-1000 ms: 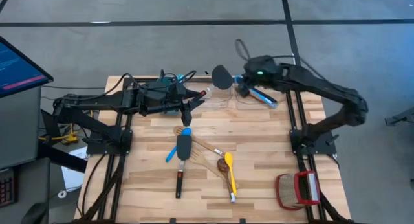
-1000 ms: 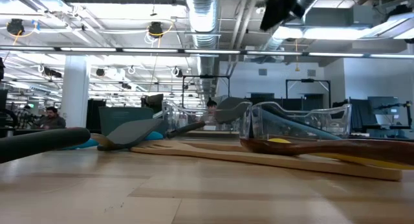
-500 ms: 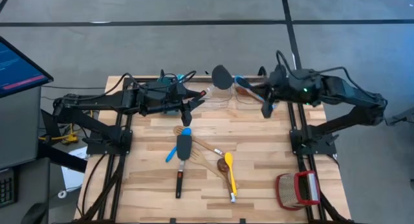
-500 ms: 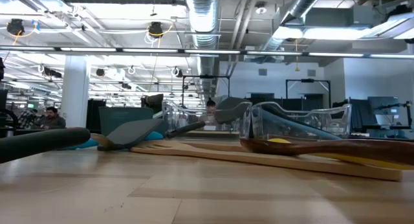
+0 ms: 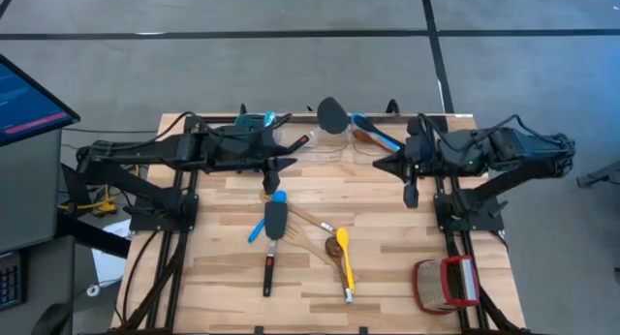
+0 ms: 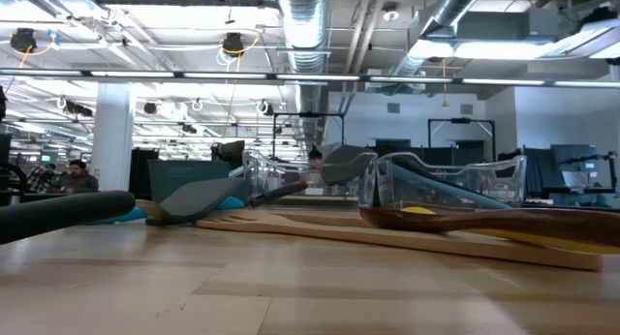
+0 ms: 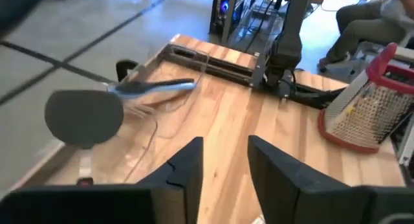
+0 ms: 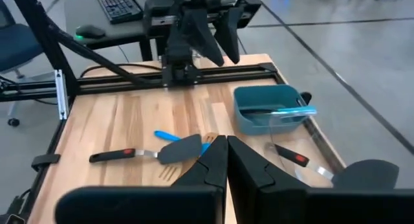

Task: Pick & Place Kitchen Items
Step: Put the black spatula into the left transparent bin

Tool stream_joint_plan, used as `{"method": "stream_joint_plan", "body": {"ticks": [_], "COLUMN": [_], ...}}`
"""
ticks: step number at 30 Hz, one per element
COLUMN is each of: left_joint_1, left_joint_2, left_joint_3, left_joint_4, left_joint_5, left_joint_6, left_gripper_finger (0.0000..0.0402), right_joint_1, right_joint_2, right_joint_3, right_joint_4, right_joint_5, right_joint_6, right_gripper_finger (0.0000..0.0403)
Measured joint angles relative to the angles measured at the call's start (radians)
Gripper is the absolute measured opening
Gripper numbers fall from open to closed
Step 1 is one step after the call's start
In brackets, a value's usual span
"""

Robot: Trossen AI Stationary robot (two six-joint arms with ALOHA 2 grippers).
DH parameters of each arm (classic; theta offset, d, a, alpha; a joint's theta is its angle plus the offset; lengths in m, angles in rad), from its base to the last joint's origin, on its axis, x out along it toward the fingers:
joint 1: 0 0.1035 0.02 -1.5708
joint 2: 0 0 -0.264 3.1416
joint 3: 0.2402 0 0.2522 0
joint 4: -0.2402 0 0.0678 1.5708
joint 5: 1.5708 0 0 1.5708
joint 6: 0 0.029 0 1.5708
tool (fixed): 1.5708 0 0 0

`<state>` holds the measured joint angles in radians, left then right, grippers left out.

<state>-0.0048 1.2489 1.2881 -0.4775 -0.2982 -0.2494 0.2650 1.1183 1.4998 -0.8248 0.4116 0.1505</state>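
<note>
From above, the utensils (image 5: 300, 240) lie heaped at frame centre. The right gripper (image 8: 226, 160), fingers pressed together, shows in its wrist view and from above; the left gripper (image 7: 223, 160) stands parted, empty.

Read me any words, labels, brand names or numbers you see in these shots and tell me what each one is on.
None can be read.
Monitor at the table's left edge: lines of text on a blue screen, too small to read.
Keyboard on the desk beyond the table: keys too small to read.
Utensils, teal bin and arms: no readable markings.
</note>
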Motion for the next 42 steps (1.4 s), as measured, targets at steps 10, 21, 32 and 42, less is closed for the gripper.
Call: {"method": "stream_joint_plan", "body": {"ticks": [10,21,32,42], "left_joint_1": [-0.07,-0.148,-0.177,-0.196], "left_joint_2": [-0.003,-0.008,-0.007,0.005], "left_joint_3": [0.0,0.0,0.0,0.0], "left_joint_4": [-0.178,-0.33,-0.315,-0.267], "left_joint_5": [0.001,0.155,0.465,0.206], "left_joint_6": [-0.136,-0.362,-0.36,-0.532], "left_gripper_finger": [0.0006,0.0002,0.0003,0.0003], "right_joint_1": [0.067,0.069,0.069,0.092], "right_joint_2": [0.0,0.0,0.0,-0.011], "right_joint_3": [0.0,0.0,0.0,0.0], "right_joint_4": [0.004,-0.01,-0.073,-0.149], "right_joint_5": [0.173,0.174,0.165,0.158], "right_joint_6": [0.002,0.078,0.078,0.063], "right_gripper_finger": [0.0002,0.0002,0.0005,0.0002]}}
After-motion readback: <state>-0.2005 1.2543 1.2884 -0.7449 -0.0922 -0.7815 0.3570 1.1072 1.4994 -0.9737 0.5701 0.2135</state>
